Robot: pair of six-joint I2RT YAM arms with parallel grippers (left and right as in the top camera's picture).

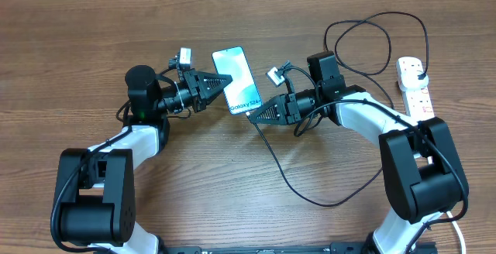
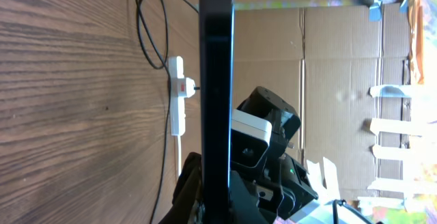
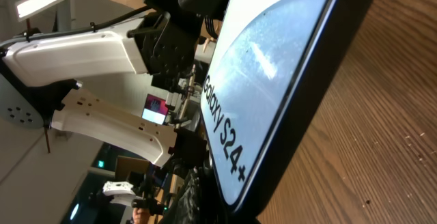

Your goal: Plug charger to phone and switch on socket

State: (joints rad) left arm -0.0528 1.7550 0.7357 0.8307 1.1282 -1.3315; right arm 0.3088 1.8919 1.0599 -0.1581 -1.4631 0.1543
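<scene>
The phone (image 1: pixel 236 80), with a light blue screen and "Galaxy S24+" text, is held flat over the table. My left gripper (image 1: pixel 227 84) is shut on its left long side. The left wrist view shows the phone (image 2: pixel 216 80) edge-on, rising from between the jaws of that gripper (image 2: pixel 217 200). My right gripper (image 1: pixel 252 117) is shut at the phone's lower end, where the charger (image 1: pixel 291 180) cable begins. Its connector tip is hidden. The right wrist view has the phone (image 3: pixel 273 67) close above the right gripper (image 3: pixel 232 203). The white socket (image 1: pixel 415 87) lies at the far right.
The black cable loops toward the table's front, passes behind the right arm, then loops again (image 1: pixel 372 33) at the back before reaching the socket. The socket (image 2: pixel 177 94) and its white cord also show in the left wrist view. Cardboard walls stand beyond the table.
</scene>
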